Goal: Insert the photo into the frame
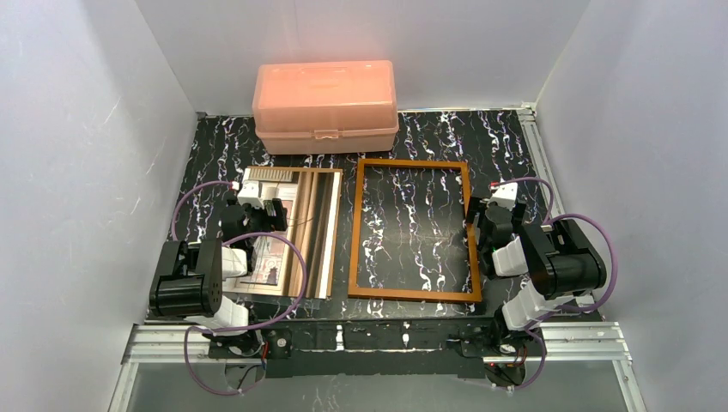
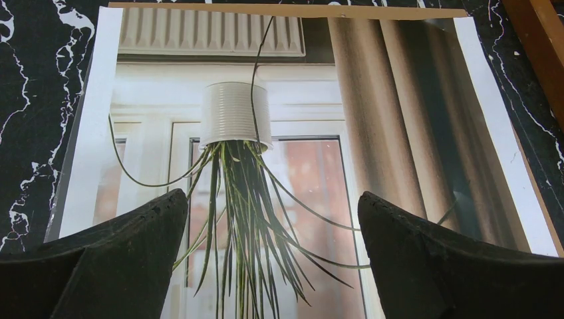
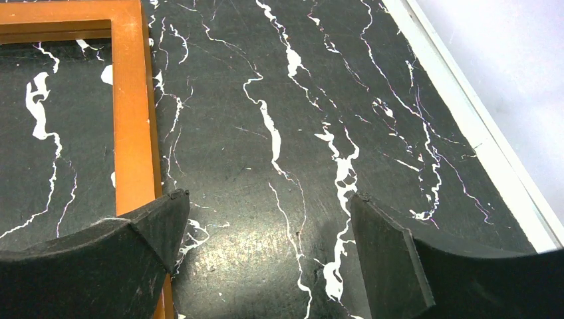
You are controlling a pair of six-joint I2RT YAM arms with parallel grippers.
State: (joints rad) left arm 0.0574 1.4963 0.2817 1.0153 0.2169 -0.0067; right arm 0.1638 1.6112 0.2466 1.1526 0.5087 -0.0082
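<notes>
Over photo (image 2: 372,133), left pincer (image 2: 271,198) wide

Flat tabletop (image 1: 429,129): blk marble-look w/ wht veins. Thin rectangular wooden frame (image 1: 353,232): plain orange-brown. Large glossy photo print (image 2: 299,166): wht border, beige-pink tones, vertical tan & dark curtain stripes, wht ribbed pot w/ dark green spidery leaves. Translucent plastic lidded box (image 1: 324,103): salmon pink. Booth walls (image 1: 77,129): plain pale grey-wht.
</notes>
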